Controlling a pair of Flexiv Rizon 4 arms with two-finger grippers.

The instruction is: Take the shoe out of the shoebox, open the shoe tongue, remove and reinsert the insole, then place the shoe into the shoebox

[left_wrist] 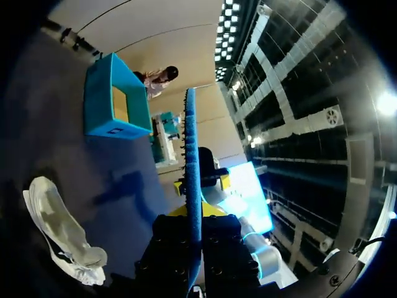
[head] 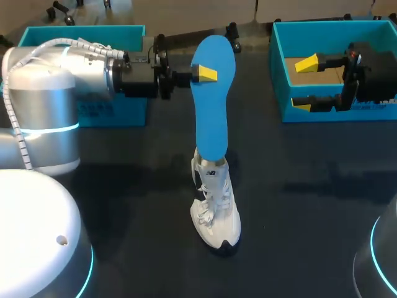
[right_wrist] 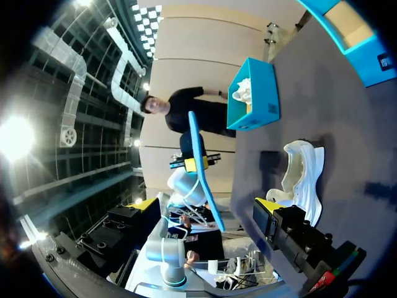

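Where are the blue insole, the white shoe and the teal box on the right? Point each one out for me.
blue insole [head: 213, 105]: head view, middle of its flat face.
white shoe [head: 217, 205]: head view, middle of the upper.
right teal box [head: 277, 71]: head view, the wall nearest the shoe.

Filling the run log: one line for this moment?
left pincer shut on insole | right pincer open | shoe on table

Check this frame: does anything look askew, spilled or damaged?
Nothing stands out. The blue insole is roughly level, clamped in the left gripper, its near end in the air above the white shoe, which suits the insole step. The shoe sits on its sole, with no visible damage. The right gripper hangs open over the right-hand teal shoebox.
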